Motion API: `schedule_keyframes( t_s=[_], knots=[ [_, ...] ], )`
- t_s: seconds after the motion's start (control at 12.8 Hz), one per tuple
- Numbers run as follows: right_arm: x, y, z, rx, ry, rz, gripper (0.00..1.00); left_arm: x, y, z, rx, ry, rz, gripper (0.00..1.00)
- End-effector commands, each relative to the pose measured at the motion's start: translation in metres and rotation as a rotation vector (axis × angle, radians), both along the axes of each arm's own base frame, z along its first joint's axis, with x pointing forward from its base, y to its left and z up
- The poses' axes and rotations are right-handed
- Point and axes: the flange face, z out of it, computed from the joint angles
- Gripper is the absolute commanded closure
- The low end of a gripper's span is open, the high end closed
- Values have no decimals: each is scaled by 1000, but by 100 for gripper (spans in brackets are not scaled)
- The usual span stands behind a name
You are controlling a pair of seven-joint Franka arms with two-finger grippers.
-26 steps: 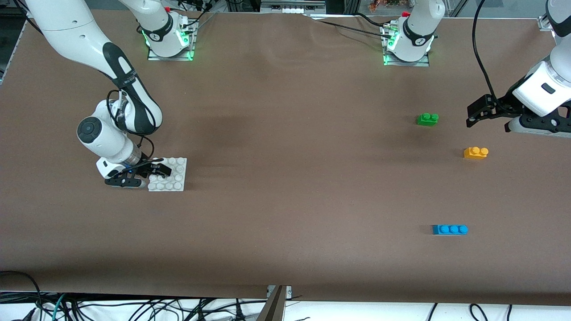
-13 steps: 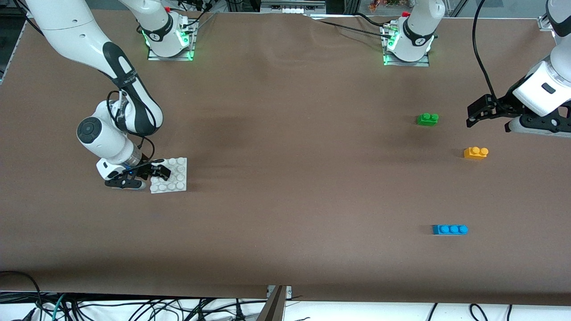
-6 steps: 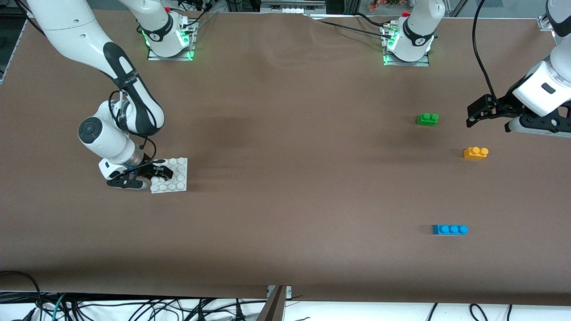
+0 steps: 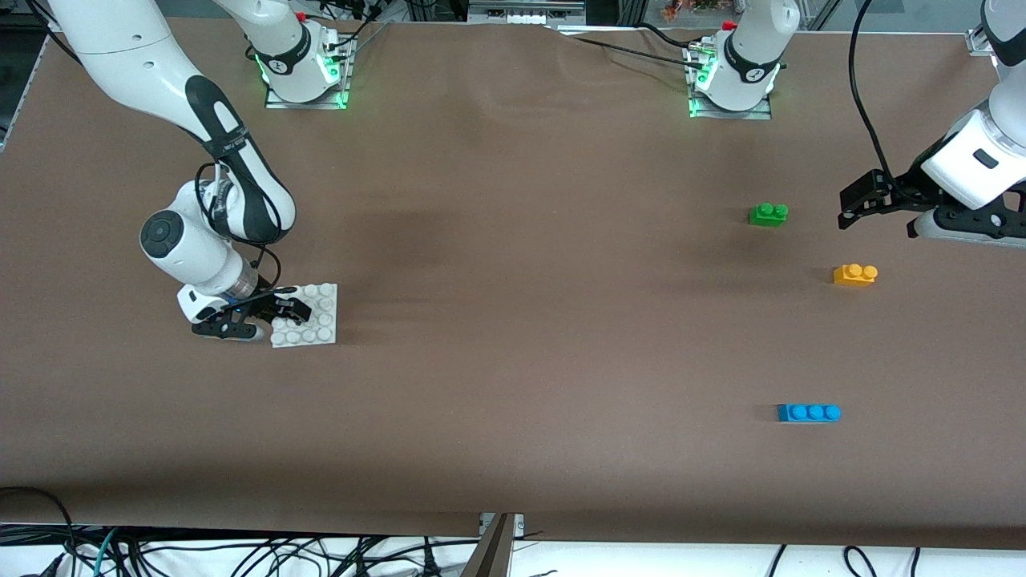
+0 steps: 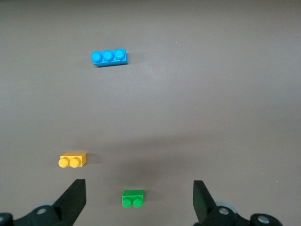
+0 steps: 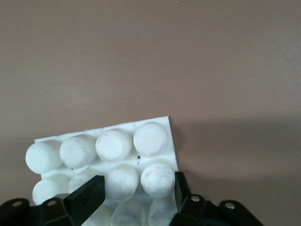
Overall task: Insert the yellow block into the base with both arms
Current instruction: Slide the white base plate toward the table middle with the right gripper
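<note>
The white studded base (image 4: 318,322) lies on the table toward the right arm's end. My right gripper (image 4: 282,309) is low at its edge, fingers shut on two of its studs; the right wrist view shows the base (image 6: 113,143) between the fingers of that gripper (image 6: 134,193). The yellow block (image 4: 855,275) lies on the table toward the left arm's end. My left gripper (image 4: 851,207) hangs open and empty above the table between the green brick and that end; in its wrist view (image 5: 138,207) the yellow block (image 5: 73,160) lies outside its fingers.
A green two-stud brick (image 4: 769,214) lies farther from the front camera than the yellow block; it also shows in the left wrist view (image 5: 133,198). A blue three-stud brick (image 4: 809,413) lies nearer the camera and shows there too (image 5: 109,57). Brown table cover throughout.
The right gripper has shifted slightly toward the middle of the table and the base has turned a little in its grasp. The left arm has not moved.
</note>
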Motion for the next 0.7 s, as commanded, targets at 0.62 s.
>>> schedule_keyframes(
  t_s=[0.62],
  knots=[
    [4, 126, -6, 76, 0, -62, 34, 5, 0, 5, -23, 3, 3, 0]
  ],
)
